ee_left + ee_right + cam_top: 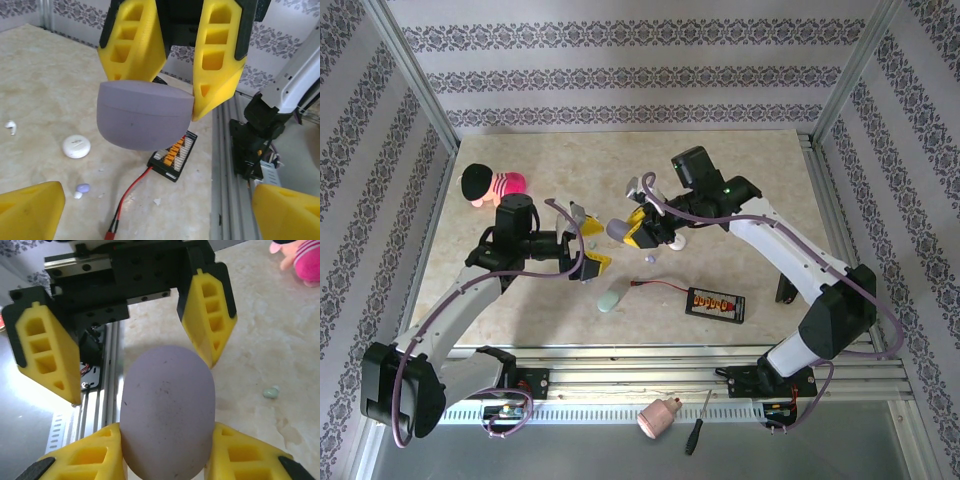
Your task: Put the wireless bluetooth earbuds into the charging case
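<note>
Left gripper (pixel 159 200) hangs with its yellow fingers spread wide and nothing between them, just beyond the green case (pixel 609 298) lying flat on the table (pixel 738 165). Its fingers point straight at the lavender case (pixel 167 400). That case is pinched across its narrow waist by the right gripper (pixel 632 230), up off the table. The two grippers face each other, tip to tip. The case's long axis runs from the right fingers toward the left ones, so its free rounded end is what the left arm would meet first. I'd judge the next move depends on that alignment, whether it is a handover or prying the lid. The case is a smooth, matte, egg-shaped plastic shell with faint specks, and I cannot tell where its lid seam lies. The fingers are hard printed plastic with open ribbed pockets. Below, on the marbled beige top, a tiny glossy lavender bud (pixel 82 188) lies loose, nearer the right arm. Past it are a round white case (pixel 76 146) and a white bud (pixel 11 127). A green bud (pixel 271 392) lies apart, and a soft pink plush (pixel 492 184) sits farthest back.
</note>
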